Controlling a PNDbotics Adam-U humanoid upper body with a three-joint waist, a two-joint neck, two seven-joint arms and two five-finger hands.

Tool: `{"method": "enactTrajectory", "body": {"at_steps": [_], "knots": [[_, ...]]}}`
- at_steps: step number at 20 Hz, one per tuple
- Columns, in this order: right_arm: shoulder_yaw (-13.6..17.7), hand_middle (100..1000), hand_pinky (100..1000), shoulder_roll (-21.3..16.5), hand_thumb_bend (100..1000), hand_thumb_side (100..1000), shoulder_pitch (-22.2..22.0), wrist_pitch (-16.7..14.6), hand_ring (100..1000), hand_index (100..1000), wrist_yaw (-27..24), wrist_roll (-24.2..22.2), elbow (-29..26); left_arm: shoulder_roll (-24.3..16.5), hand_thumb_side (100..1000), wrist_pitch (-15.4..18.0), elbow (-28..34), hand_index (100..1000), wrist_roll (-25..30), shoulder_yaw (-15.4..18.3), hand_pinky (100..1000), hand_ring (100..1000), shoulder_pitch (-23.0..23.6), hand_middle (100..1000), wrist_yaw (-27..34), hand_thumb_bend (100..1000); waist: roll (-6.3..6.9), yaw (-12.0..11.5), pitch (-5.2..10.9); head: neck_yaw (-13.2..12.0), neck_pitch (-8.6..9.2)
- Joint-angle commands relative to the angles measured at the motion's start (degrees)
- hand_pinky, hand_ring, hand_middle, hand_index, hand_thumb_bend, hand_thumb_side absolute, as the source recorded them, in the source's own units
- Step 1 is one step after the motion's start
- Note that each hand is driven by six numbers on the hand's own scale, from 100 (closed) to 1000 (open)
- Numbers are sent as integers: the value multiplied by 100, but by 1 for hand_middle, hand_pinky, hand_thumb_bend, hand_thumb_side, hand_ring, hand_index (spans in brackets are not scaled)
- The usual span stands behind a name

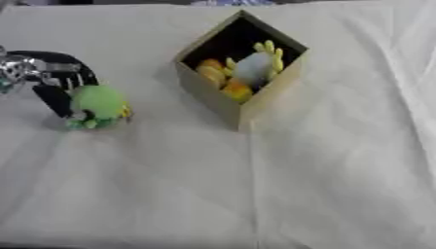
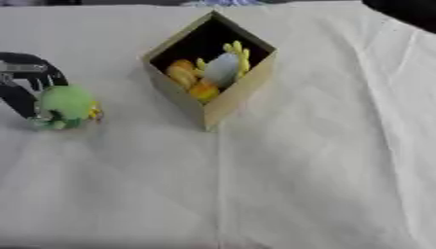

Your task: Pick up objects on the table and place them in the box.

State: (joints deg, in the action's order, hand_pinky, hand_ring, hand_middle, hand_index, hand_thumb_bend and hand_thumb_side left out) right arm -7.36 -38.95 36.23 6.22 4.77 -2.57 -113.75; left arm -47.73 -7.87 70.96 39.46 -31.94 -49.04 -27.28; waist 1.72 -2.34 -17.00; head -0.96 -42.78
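Black fingers [image 1: 58, 99] of the left hand [image 1: 51, 80] curve down around a green plush toy [image 1: 99, 103], clamped on it from its left and top, so the toy reads as held rather than merely touched. Whether the toy rests on the surface or is lifted clear of it cannot be told; it sits low, close to the white cloth [image 1: 255, 194]. The toy is round and soft, with small yellow bits at its right edge and pale green bits beneath. A curled hold over the top suits such a thing, since a plush body gives way and would slip from a pinch at the edge.

Well apart to the right stands the cardboard box [image 1: 264, 99], turned so that 1 corner points toward the robot, its open mouth facing up. Inside lie orange, yellow and white soft things [image 1: 247, 70], filling much of the lower half; the dark far corner has room left. By this, the task looks well along, with the green toy the only object seen outside the box.

The cloth covers the whole surface and is creased, which could catch a dragged toy, so a lift before carrying seems wise. The right hand shows only as a black part at the top right corner of the right eye's view.
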Motion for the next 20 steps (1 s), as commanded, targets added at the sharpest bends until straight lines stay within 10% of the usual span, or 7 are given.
{"method": "enactTrajectory", "body": {"at_steps": [1, 11, 20], "knots": [[103, 641, 914, -46, 100, 523, 46, -7, 781, 823, -36, 44, -85, -52, 119, 110, -66, 721, -148, -1, 721, 669, -121, 621, -244, 297, -3, 9, 95, -22, 57], [175, 641, 914, -32, 100, 523, -24, -24, 782, 823, -28, 125, -85, -453, 100, 211, 1584, 676, -620, 631, 726, 646, -70, 587, -736, 258, 20, 38, 155, 36, 51], [128, 642, 914, 56, 100, 523, 38, -25, 782, 823, -56, 70, -85, 1222, 100, 351, 1108, 677, -797, 835, 728, 634, -1523, 585, -873, 181, 59, 143, 246, 2, -49]]}}
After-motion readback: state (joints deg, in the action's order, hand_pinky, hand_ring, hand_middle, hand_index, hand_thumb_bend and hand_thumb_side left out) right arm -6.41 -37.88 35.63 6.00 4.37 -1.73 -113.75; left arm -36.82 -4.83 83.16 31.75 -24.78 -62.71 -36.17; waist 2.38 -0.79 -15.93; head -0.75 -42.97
